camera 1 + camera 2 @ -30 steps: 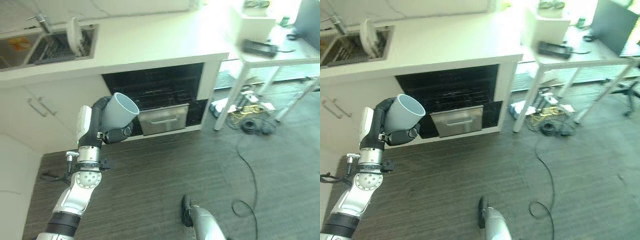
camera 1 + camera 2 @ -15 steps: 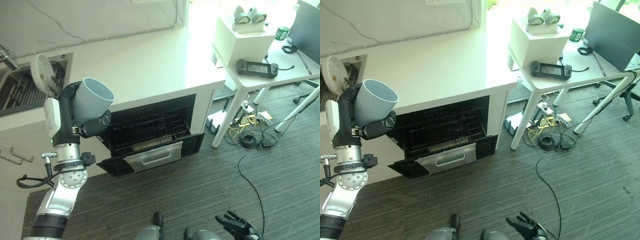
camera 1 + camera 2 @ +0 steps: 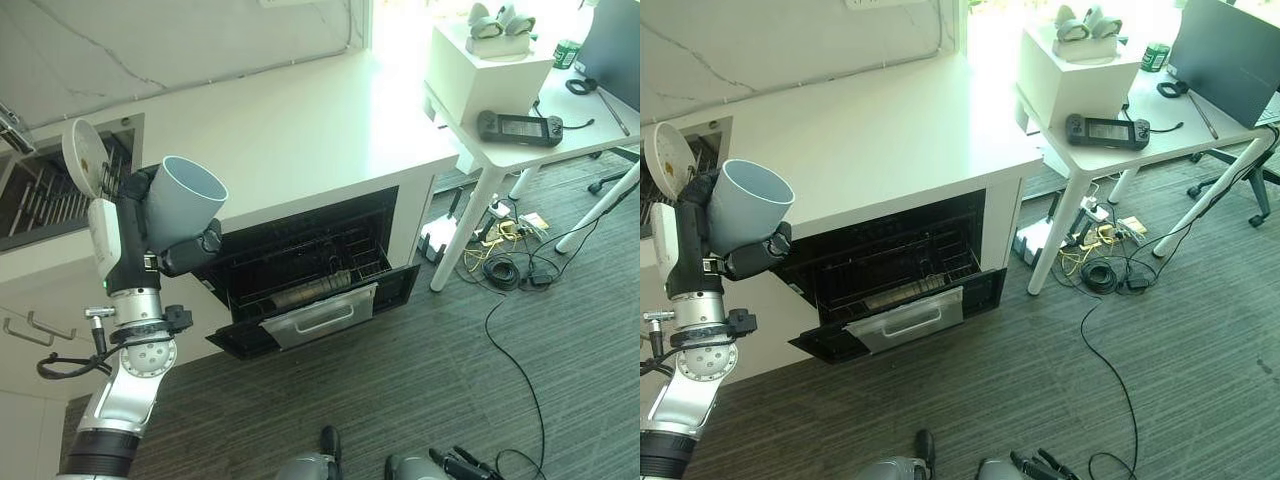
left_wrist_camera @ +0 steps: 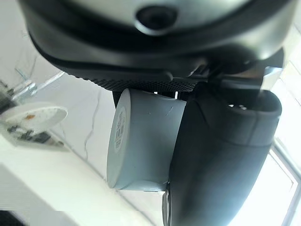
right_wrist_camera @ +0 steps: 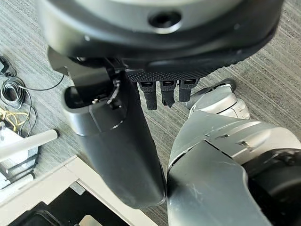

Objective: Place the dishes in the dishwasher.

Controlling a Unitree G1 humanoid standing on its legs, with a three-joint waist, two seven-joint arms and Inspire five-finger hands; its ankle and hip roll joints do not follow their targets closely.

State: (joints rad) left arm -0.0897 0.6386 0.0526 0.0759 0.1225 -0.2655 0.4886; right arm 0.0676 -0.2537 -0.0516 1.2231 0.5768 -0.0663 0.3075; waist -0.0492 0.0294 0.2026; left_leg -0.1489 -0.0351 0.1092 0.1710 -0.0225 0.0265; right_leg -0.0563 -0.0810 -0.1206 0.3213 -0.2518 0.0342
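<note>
Gripping the grey cup [image 3: 186,203], the left robot hand [image 3: 150,232] is curling its fingers and thumb round the cup's wall and carrying it raised, mouth tilted up and away from the robot hand, above and to the near-left of the open dishwasher [image 3: 310,270]. Compared with a second ago, the whole scene is sitting differently in the head views, so the camera is moving rather than the furniture; the cup is staying in the same clasp throughout. The dishwasher door, seen almost shut a second ago, is now hanging open with its wire rack [image 3: 320,265] exposed below and beyond the robot hand, so the way in looks clear and the cup is probably ready to be lowered towards it. A white plate [image 3: 83,156] is standing on edge in the sink rack just behind the robot hand. The right robot hand [image 5: 162,92] is hanging low over the floor, fingers relaxed and apart, holding nothing. A pale label on the cup's base is showing in the left wrist view, but its print is too small to read.
</note>
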